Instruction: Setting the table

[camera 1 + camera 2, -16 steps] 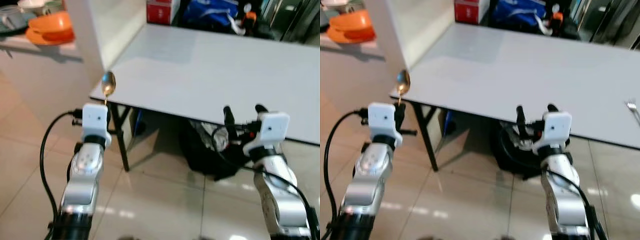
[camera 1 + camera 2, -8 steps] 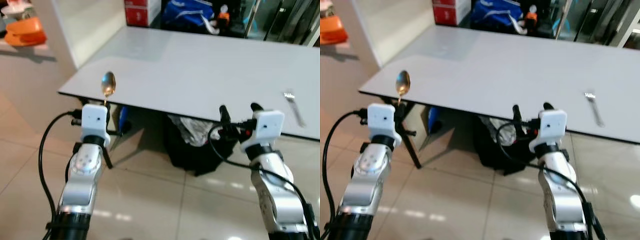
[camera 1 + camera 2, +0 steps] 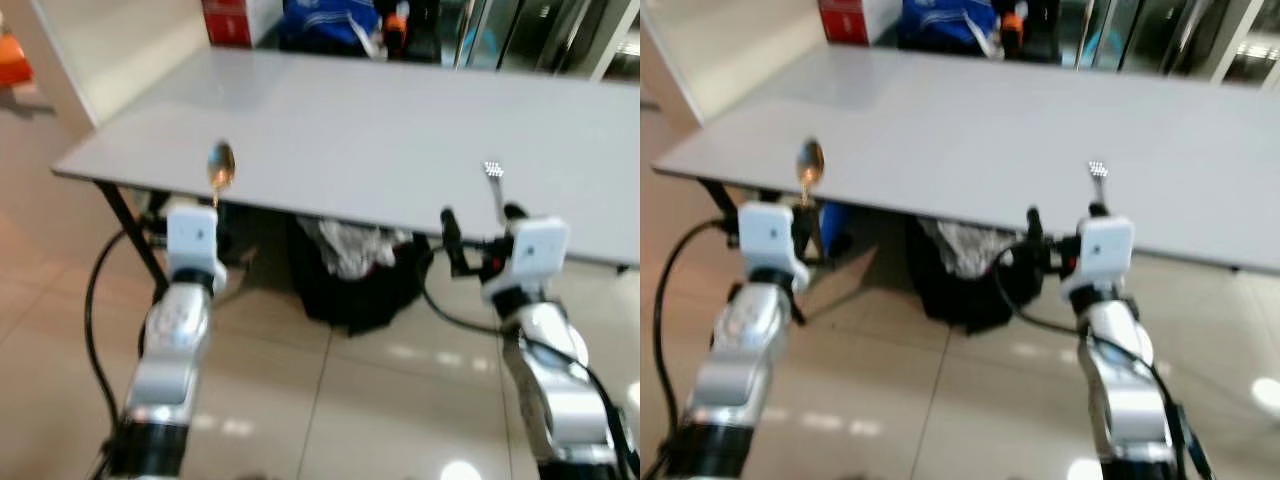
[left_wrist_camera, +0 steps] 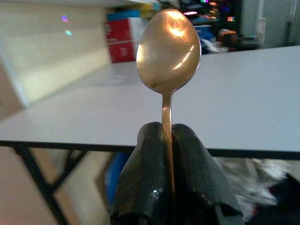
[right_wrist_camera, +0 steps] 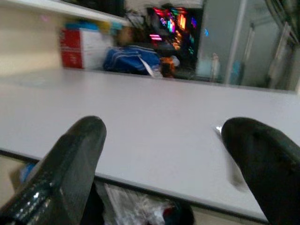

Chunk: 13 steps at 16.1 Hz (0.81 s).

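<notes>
Short of the table (image 3: 330,110), the left gripper (image 4: 168,140) pinches a spoon (image 4: 168,51) upright for carrying, while the right gripper (image 5: 164,154) stays spread, empty, near a fork (image 3: 493,185).

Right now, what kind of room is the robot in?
Probably a dining area: a long white table on a tiled floor, a fork on it, and a spoon in the left gripper.

Beyond both sets of fingers the table (image 3: 350,120) top lies bare, except a fork (image 3: 494,190) just ahead of the right gripper (image 3: 478,232).
</notes>
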{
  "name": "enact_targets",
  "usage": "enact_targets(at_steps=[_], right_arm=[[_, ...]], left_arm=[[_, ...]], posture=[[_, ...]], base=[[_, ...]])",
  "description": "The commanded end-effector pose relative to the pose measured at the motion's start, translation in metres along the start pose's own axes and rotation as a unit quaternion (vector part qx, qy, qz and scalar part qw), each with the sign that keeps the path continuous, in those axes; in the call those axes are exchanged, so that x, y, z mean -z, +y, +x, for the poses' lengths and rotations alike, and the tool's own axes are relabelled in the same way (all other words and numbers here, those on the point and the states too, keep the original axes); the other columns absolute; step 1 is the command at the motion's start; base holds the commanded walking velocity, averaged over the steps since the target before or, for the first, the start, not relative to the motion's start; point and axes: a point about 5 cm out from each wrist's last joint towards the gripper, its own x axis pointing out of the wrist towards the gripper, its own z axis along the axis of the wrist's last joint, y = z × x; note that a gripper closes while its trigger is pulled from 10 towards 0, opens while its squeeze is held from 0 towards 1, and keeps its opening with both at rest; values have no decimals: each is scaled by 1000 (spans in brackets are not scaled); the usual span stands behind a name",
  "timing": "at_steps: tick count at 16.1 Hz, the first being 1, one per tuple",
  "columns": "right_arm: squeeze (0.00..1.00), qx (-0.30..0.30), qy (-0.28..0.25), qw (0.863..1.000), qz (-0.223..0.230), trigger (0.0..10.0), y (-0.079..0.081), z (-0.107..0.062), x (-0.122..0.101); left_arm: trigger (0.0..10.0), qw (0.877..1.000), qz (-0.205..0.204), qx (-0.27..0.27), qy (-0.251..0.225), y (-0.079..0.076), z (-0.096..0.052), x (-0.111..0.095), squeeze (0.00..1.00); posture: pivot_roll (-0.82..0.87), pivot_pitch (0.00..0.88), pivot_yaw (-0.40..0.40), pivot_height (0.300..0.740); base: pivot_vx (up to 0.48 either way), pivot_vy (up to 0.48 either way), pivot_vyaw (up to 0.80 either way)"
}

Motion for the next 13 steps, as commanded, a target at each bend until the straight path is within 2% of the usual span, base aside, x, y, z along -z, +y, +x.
enact_targets(at_steps=[1, 3, 6, 11, 13], right_arm=[[0, 5, -10, 1000, 4, 10000, 0, 3, -6], [0, 2, -13, 1000, 6, 10000, 0, 4, -7], [0, -4, -14, 1000, 21, 10000, 2, 5, -8], [0, -9, -17, 1000, 21, 10000, 2, 7, -11], [0, -13, -22, 1000, 17, 10000, 2, 8, -13]], left_arm=[[10000, 1000, 2, 13, -19, -2, 3, -8, 0], [10000, 999, -6, 35, -38, -5, 2, -13, 0], [10000, 998, -5, 44, -47, -6, 1, -15, 0], [10000, 997, -4, 52, -49, -7, 1, -15, 0], [10000, 997, -4, 54, -50, -8, 2, -16, 0]], posture=[[-28, 10, 52, 740], [-27, 8, 52, 740], [-27, 7, 52, 740], [-28, 4, 45, 740], [-30, 7, 37, 740]], base=[[0, 0, 0], [0, 0, 0], [341, 0, 0], [383, 0, -689], [388, 0, 0]])
